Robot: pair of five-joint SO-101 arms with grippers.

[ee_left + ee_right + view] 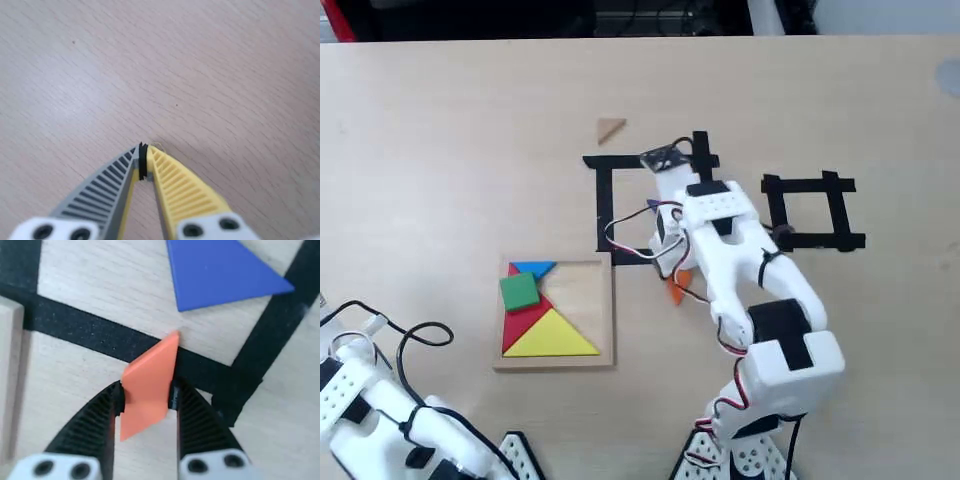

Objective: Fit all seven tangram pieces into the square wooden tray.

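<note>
The orange parallelogram [150,375] was clamped between the fingers of the right gripper [146,389] across a strip of black tape [75,330], just beside the square wooden tray [588,295]. The tray was set toward the near edge of the surface [440,150] and held a blue triangle [532,268], a green square [519,292], a red triangle [523,322] and a yellow triangle [552,337]. Another blue triangle [220,270] was seen inside the taped outline, a tan triangle [611,128] lay apart toward the far edge, and the left gripper [144,162] was held clenched on nothing over bare surface by the near left corner.
</note>
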